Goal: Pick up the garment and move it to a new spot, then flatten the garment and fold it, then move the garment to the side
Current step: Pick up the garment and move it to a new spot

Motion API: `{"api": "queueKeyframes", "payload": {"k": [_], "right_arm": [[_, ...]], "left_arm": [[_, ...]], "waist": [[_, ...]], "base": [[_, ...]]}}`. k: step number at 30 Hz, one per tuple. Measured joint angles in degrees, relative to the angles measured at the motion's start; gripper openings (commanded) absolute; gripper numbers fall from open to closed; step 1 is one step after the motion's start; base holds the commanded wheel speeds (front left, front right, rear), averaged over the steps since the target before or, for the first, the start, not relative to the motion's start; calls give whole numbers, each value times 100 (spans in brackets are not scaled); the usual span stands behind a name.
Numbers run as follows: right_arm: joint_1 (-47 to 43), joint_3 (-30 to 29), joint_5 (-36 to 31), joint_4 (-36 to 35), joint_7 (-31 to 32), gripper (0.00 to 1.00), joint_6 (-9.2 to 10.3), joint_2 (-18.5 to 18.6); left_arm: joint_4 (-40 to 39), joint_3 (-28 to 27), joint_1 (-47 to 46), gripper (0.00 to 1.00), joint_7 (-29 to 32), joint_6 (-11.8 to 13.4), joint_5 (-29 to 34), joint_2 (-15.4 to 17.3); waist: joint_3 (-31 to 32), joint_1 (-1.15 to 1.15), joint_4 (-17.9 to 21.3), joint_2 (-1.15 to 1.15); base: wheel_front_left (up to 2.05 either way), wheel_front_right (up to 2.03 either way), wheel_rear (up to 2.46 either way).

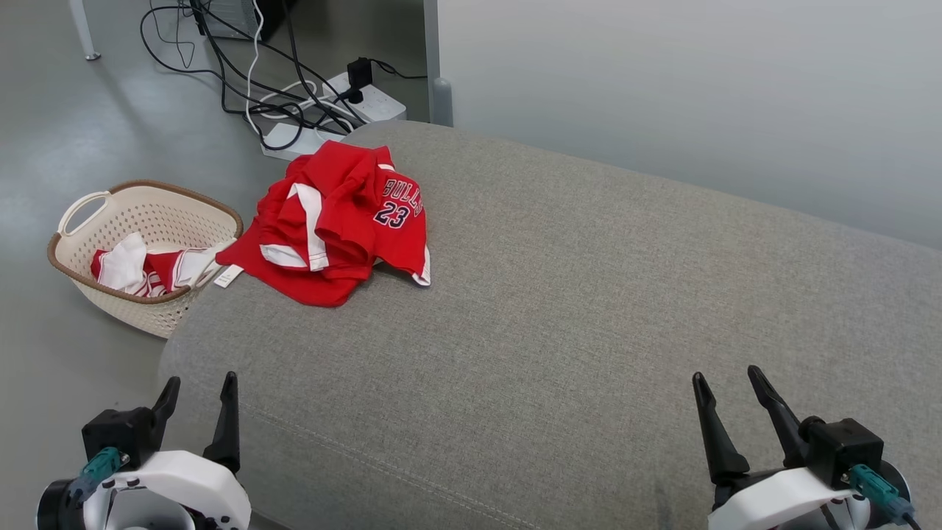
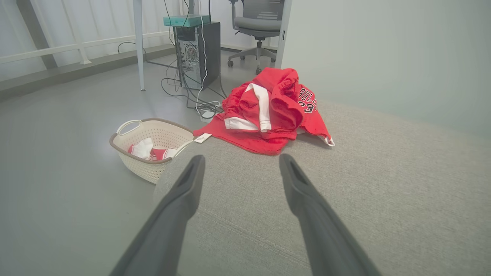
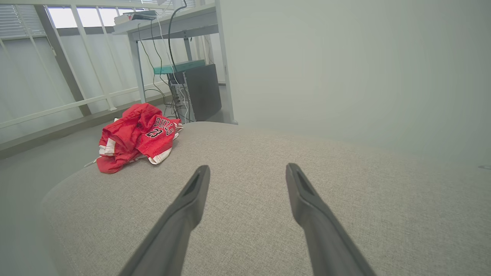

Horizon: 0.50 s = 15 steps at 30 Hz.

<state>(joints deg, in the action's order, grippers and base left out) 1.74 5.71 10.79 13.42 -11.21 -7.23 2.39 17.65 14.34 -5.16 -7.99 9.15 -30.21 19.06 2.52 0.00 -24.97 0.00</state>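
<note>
L tool (image 1: 202, 377) wide, garment (image 1: 335, 221) at cushion (image 1: 589, 294) edge

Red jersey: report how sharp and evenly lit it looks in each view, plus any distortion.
Head view: red jersey sharp, lettering readable, soft even light, faint shadow beneath. Left wrist view: crisp, though the grey cushion bows from the wide lens. Right wrist view: smaller, still legible, picture edges hazy, windows bright behind.

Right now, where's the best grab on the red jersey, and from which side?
On the red jersey, probably pinch the raised fold by its white stripe, from above, with the open left gripper, the nearer one. It's heaped at the cushion corner; flat edges offer little.
</note>
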Motion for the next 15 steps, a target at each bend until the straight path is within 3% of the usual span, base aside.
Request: {"api": "queueKeyframes", "payload": {"k": [6, 15], "right_arm": [[3, -111, -7, 13, 1, 100, 0, -3], [58, -100, -126, -186, 67, 100, 0, -2]], "left_arm": [[-301, 40, -300, 100, 366, -96, -163, 48], [-955, -121, -2396, 100, 1436, -398, -219, 779]], "waist": [[-26, 0, -18, 0], [-159, 0, 228, 0]], "base": [[0, 0, 0], [0, 0, 0]]}}
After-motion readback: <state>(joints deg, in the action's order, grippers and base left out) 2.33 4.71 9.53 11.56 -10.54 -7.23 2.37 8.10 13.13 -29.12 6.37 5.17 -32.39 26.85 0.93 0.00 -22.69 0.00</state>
